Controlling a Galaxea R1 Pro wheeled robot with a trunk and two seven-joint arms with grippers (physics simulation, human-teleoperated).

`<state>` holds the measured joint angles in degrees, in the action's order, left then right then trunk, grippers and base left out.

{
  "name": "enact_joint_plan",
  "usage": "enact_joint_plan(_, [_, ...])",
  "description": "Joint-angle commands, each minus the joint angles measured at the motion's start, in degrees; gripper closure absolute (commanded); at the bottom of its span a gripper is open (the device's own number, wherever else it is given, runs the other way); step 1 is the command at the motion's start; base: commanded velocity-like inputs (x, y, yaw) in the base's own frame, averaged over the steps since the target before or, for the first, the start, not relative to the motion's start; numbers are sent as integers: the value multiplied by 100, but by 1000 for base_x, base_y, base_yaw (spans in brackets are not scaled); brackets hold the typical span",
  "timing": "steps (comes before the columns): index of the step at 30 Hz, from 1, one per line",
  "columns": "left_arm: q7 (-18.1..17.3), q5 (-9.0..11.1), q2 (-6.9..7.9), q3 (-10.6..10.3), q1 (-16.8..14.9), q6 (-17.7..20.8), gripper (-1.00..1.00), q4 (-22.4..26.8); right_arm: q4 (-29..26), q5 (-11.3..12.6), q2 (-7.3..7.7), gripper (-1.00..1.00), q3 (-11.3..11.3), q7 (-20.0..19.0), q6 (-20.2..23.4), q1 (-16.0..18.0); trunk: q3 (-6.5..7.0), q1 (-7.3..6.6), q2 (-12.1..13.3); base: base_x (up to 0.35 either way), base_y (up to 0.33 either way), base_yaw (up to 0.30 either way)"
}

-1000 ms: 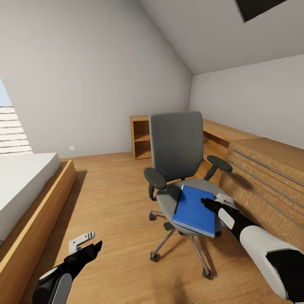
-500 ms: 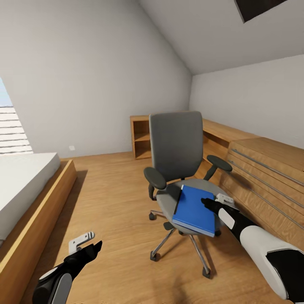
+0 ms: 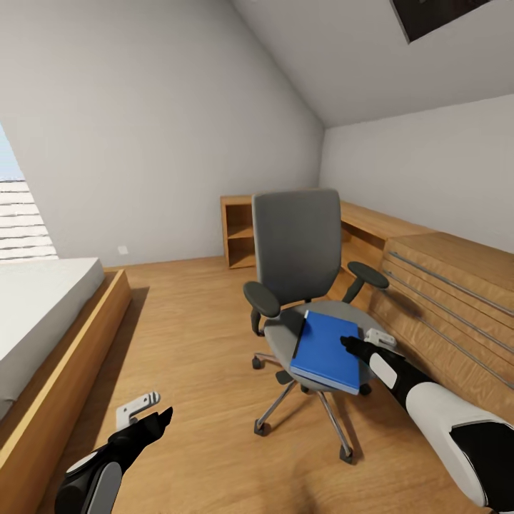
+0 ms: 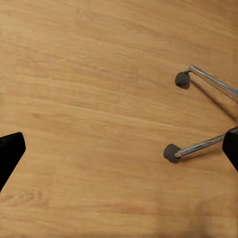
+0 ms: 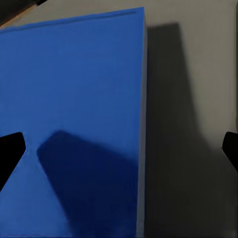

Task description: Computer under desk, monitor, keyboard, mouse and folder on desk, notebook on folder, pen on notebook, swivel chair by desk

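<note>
The swivel chair [image 3: 298,243], grey with black armrests, stands on the wood floor in the middle of the head view. The bright blue folder [image 3: 325,346] lies flat on its seat, overhanging the front edge. My right gripper [image 3: 360,343] hovers open at the folder's right edge, close above it. In the right wrist view the folder [image 5: 74,124] and the grey seat [image 5: 193,124] lie between the wide-apart fingertips. My left gripper [image 3: 150,414] hangs open high over the floor, left of the chair. In the left wrist view two chair castors [image 4: 171,152] show beyond the left gripper [image 4: 119,148].
A wood-framed bed [image 3: 43,314] runs along the left. A light wood chest of drawers [image 3: 457,300] stands close on the right of the chair. A low open wood shelf [image 3: 239,232] sits against the back wall. A dark roof window [image 3: 435,14] is overhead.
The whole picture has shifted slightly, so the camera moved. Both arms hold the same pose and the folder still lies on the seat.
</note>
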<state>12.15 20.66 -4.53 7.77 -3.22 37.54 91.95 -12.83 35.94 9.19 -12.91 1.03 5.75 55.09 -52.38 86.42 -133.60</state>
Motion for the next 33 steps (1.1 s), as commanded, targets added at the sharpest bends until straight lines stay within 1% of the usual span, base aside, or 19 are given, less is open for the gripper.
enact_joint_plan(1, [42, 61, -4, 5, -4, 25, -100, 7, -9, 45, 7, -100, -45, 11, 23, 2, 13, -24, 39, -1, 0, 0])
enact_joint_plan(12, [42, 61, -4, 5, -4, 25, -100, -1, -9, 45, 4, -100, -49, 4, 3, 2, 210, -265, 480, 0, 0, 0])
enact_joint_plan(24, [42, 59, -4, 5, -4, 13, -100, -13, -69, 20, -6, -100, -76, -27, -32, 2, 210, -265, 480, 3, 0, 0])
enact_joint_plan(28, [43, 54, -4, 4, -4, 9, -100, -24, -143, -6, -23, -100, -119, -31, -146, -4, 210, -265, 480, 160, 0, 0])
enact_joint_plan(30, [45, 56, -4, 0, -4, 7, -100, -26, -196, -72, -27, -100, -167, -27, -217, -10, 210, -265, 480, 265, 0, 0])
enact_joint_plan(33, [49, 59, -4, -8, -4, 4, -100, -42, -253, -299, -35, -100, -213, -13, -286, -14, 210, -265, 480, 203, 0, 0])
